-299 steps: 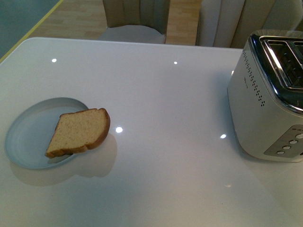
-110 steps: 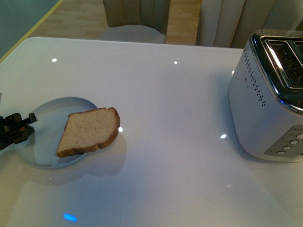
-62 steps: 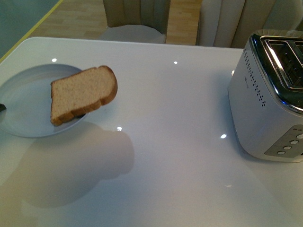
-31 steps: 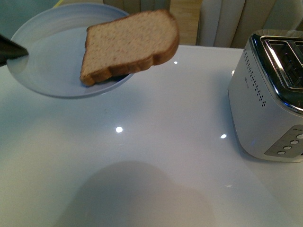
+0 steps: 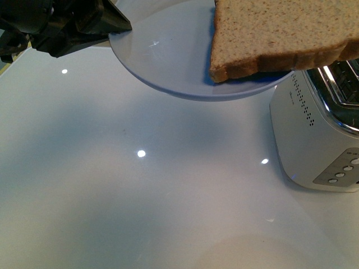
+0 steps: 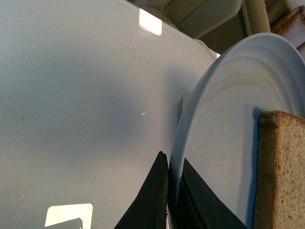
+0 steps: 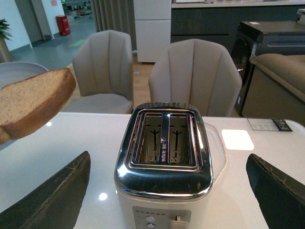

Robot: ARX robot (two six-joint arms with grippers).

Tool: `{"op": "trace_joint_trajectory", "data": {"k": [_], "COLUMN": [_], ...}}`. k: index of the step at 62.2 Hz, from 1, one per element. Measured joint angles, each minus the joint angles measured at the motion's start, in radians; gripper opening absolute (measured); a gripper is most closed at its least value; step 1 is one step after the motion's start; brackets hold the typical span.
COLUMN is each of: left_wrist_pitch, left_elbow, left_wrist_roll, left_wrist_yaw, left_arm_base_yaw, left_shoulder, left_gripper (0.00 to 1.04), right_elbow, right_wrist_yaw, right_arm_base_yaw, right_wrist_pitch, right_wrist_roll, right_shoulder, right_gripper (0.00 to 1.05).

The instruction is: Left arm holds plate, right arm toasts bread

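1. The slice of light-brown bread with a dark crust [image 5: 280, 33] lay on the round pale blue plate [image 5: 168, 50]. One end of the slice stuck out past the rim on the toaster side.
2. The plate was up in the air, well above the shiny white desk [image 5: 140, 196]. It was close to the silver toaster with two slots [image 5: 308, 134].
3. The black left pincer [image 6: 173, 160] was clamped on the plate's rim, with one pointed finger on top and one below. It gripped the side far from the bread.
4. The black right pincer [image 7: 167, 157] was wide apart and held nothing. It looked at the toaster's open slots [image 7: 151, 138] from above, and the bread sat off to one side of it.
5. I think the step in hand was bringing the bread to the right pincer.
6. To do it well, the left arm should keep the plate flat, or the bread could slide off.
7. The plate should stop where the end that sticks out is easy to reach.
8. The right pincer should then pinch that end by the crust, softly, so the bread does not tear.
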Motion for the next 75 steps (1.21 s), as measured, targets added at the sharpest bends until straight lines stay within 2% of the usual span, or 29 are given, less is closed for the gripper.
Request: {"op": "trace_joint_trajectory", "data": {"k": [8, 14, 20, 30, 41, 53, 61, 75], "left_wrist_pitch": [-0.005, -0.007, -0.008, -0.01, -0.014, -0.016, -0.016, -0.016], "left_elbow": [0.0, 0.0, 0.0, 0.0, 0.0, 0.0, 0.0, 0.0], "left_wrist_roll": [-0.006, -0.01, -0.011, -0.013, -0.014, -0.018, -0.019, -0.023], "left_wrist_yaw": [-0.002, -0.003, -0.002, 0.0, 0.003, 0.005, 0.009, 0.014], "left_arm_base_yaw": [-0.016, -0.018, -0.019, -0.019, -0.021, -0.023, -0.023, -0.023], "left_shoulder": [0.0, 0.0, 0.0, 0.0, 0.0, 0.0, 0.0, 0.0], "left_gripper": [0.03, 0.03, 0.03, 0.03, 0.03, 0.03, 0.03, 0.03], "right_elbow": [0.005, 0.12, 0.142, 0.209, 0.314, 0.395, 0.405, 0.417], "right_wrist_yaw": [-0.013, -0.127, -0.109, -0.106, -0.203, -0.266, -0.282, -0.265], "right_arm_base_yaw": [-0.002, -0.025, -0.01, 0.04, 0.071, 0.155, 0.187, 0.209], "right_wrist_pitch": [-0.014, -0.306, -0.341, -0.181, 0.042, 0.26, 0.337, 0.373], "right_wrist_roll": [0.014, 0.189, 0.306, 0.435, 0.604, 0.791, 0.88, 0.945], "right_shoulder": [0.009, 0.187, 0.29, 0.449, 0.692, 0.934, 1.032, 1.103], "right_gripper": [0.96, 0.96, 0.96, 0.96, 0.96, 0.96, 0.96, 0.94]}}
